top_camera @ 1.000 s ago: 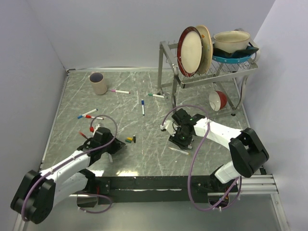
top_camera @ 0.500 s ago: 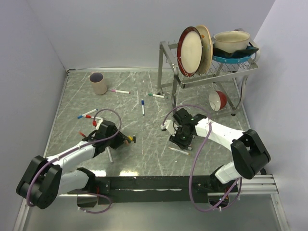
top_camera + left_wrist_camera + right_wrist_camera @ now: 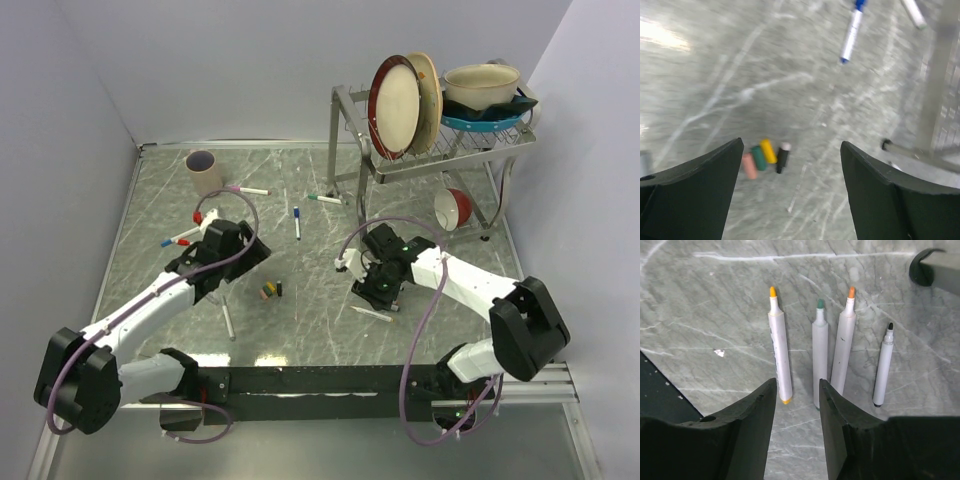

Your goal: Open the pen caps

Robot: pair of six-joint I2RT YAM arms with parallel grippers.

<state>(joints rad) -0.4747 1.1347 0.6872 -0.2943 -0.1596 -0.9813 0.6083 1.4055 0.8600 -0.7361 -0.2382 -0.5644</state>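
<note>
Left arm: stretches from the near left base, forward and inward, forearm slanting up to the right.
Left gripper: points down, jaws wide apart, nothing between them.
Right arm: bends at the elbow, forearm reaching inward to the left.
Right gripper: points down, jaws a narrow gap apart, gripping nothing.

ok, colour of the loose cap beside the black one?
That's the yellow cap, beside the black cap; left wrist view shows it best.
</note>
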